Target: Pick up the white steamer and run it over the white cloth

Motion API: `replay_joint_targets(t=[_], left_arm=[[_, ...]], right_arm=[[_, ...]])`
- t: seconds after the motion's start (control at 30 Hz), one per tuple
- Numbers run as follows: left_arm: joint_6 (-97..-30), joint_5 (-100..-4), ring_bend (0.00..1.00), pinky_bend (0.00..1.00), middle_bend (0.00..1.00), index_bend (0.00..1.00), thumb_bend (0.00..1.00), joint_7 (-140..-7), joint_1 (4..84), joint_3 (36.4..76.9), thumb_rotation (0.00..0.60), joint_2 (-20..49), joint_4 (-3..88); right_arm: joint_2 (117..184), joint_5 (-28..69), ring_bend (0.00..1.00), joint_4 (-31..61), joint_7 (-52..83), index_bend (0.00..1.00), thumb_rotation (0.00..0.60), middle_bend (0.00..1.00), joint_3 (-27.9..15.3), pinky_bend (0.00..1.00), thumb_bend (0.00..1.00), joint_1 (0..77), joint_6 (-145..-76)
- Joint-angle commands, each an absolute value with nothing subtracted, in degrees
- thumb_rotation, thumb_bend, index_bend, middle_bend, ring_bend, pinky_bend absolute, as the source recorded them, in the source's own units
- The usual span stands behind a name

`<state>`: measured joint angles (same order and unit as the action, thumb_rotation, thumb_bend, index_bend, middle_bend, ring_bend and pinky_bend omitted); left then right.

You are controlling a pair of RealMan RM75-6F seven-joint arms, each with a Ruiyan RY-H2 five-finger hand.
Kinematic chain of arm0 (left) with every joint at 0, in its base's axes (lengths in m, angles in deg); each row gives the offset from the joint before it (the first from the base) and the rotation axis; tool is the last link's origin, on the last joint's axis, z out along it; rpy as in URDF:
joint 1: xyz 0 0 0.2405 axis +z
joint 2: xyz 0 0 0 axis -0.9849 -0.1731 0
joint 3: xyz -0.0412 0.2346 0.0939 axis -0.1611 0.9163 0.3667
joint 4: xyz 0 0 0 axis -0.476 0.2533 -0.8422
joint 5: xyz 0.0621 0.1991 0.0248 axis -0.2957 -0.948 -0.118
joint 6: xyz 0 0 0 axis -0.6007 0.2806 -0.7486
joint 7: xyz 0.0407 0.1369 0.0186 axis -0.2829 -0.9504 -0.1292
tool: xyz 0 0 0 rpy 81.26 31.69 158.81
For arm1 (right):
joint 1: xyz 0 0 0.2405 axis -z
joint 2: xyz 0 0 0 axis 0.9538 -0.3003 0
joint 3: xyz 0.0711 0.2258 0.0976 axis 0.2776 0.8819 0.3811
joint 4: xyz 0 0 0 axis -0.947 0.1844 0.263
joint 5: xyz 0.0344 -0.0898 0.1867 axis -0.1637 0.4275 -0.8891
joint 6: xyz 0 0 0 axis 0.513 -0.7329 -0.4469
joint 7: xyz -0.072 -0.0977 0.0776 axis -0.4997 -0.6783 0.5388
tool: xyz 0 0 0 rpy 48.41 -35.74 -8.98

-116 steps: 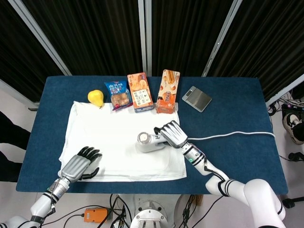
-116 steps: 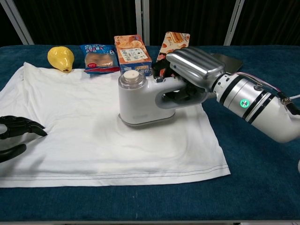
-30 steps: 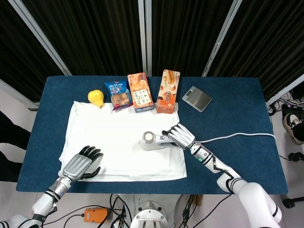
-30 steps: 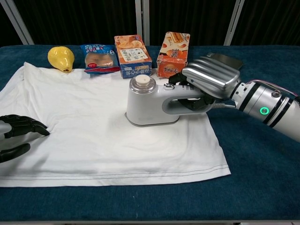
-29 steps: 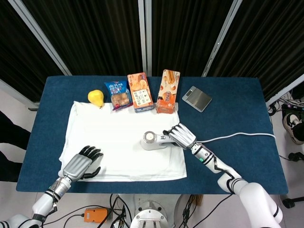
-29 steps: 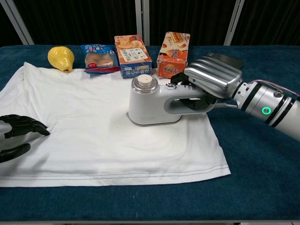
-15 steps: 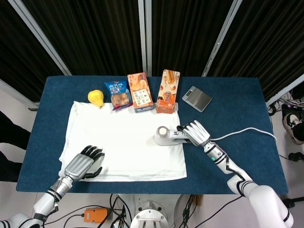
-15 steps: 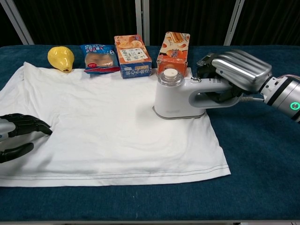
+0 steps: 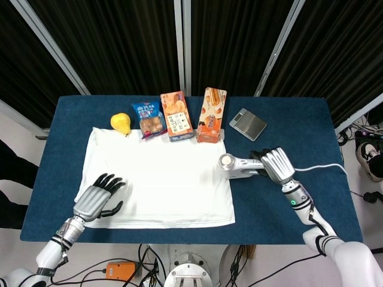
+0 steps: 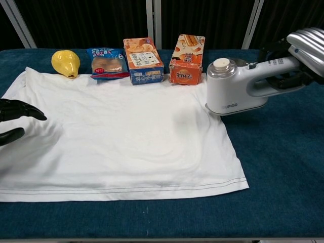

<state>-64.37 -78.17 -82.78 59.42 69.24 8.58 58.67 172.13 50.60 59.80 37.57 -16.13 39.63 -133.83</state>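
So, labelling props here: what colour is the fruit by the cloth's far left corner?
Yellow. The pear shows best in the chest view, beside the white cloth.

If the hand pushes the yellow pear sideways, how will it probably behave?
The pear looks rounded and smooth, so it would probably roll or wobble rather than slide. It lies at the white cloth's far corner, which may catch it a little.

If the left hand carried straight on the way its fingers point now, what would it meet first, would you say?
Probably only the white cloth: the left hand points up and right across it. Far along that line stand the snack packs, though depth is unclear.
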Motion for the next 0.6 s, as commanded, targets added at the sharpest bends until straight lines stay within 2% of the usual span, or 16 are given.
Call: replay_joint_targets(t=[0.03, 0.33, 0.43, 0.5, 0.57, 0.6], left_arm=[[-65.13, -77.51, 0.00, 0.00, 0.10, 0.14, 0.31, -82.74, 59.84, 68.69, 0.000, 8.18, 59.08], [-67.79, -75.47, 0.00, 0.00, 0.10, 0.14, 0.31, -83.36, 61.43, 67.40, 0.000, 6.65, 60.91], [-68.65, -74.87, 0.00, 0.00, 0.10, 0.14, 0.31, -83.35, 61.95, 66.98, 0.000, 6.14, 61.36], [-69.14, -74.41, 0.00, 0.00, 0.10, 0.14, 0.31, -83.36, 62.29, 66.70, 0.000, 5.75, 61.62], [-69.55, -74.06, 0.00, 0.00, 0.10, 0.14, 0.31, -83.46, 62.58, 66.50, 0.000, 5.32, 61.81], [-69.68, -73.91, 0.00, 0.00, 0.10, 0.14, 0.31, -83.48, 62.70, 66.44, 0.000, 5.12, 61.89]], right_arm=[[172.95, 49.05, 0.86, 63.04, 40.37, 1.00, 0.600, 0.88, -15.82, 1.00, 0.82, 41.47, -131.99], [177.34, 46.78, 0.82, 73.53, 46.90, 0.98, 0.600, 0.88, -14.65, 0.98, 0.82, 42.95, -127.55], [177.54, 46.57, 0.69, 74.69, 47.53, 0.83, 0.600, 0.85, -14.57, 0.86, 0.80, 43.16, -126.69], [177.32, 46.14, 0.57, 74.76, 46.76, 0.67, 0.600, 0.74, -14.39, 0.73, 0.73, 43.25, -124.82], [176.55, 45.67, 0.40, 73.76, 45.19, 0.44, 0.600, 0.56, -14.31, 0.54, 0.58, 43.25, -121.93], [176.10, 45.47, 0.34, 73.01, 44.59, 0.37, 0.600, 0.50, -14.19, 0.49, 0.53, 43.23, -121.21]])
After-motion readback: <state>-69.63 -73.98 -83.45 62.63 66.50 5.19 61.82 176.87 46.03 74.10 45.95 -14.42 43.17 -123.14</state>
